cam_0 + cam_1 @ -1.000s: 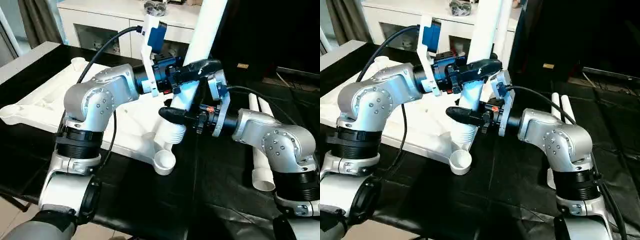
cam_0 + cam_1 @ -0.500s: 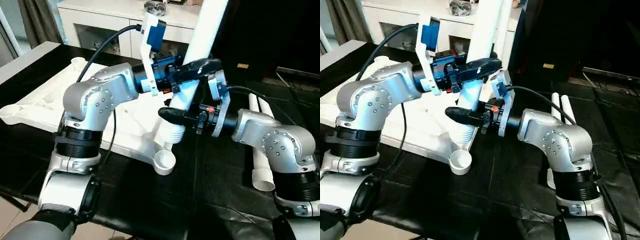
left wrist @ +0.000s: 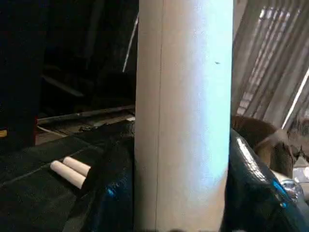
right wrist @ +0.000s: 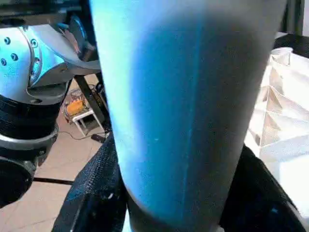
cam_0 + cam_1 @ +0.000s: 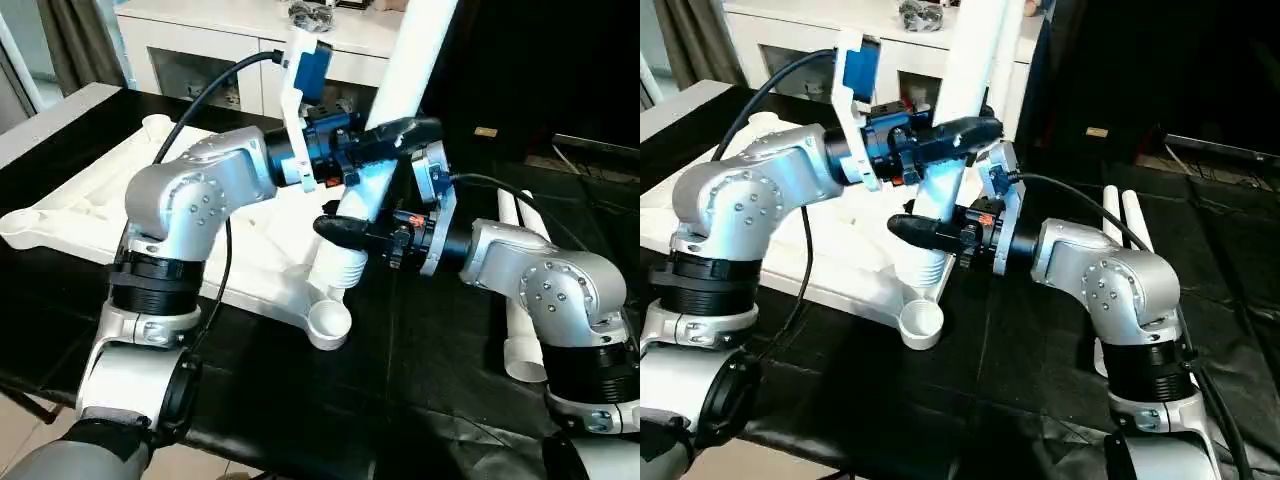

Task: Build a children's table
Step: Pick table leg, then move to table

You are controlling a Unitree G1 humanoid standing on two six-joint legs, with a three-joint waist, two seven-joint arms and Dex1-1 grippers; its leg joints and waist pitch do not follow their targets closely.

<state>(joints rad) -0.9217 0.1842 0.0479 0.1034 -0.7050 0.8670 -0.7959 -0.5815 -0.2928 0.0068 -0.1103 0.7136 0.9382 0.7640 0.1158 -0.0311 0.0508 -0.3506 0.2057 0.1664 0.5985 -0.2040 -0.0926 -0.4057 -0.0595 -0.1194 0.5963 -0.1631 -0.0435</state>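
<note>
— On the black bench (image 5: 300, 400) the big white table top (image 5: 90, 205) lies upside down, ribs showing. Where is the leg?

— One long round leg (image 5: 405, 70) stands almost straight up, leaning a little, its ridged end hanging in the air. It looks smooth, hard and plastic.

— Who holds it?

— Both arms. The left gripper (image 5: 385, 135) has its black fingers pinching the leg higher up. The right gripper (image 5: 345, 228) sits lower, with a finger on each side of the leg; it has just closed on it.

— Any more legs?

— Two spare legs (image 5: 520, 320) lie flat near the right arm.
</note>
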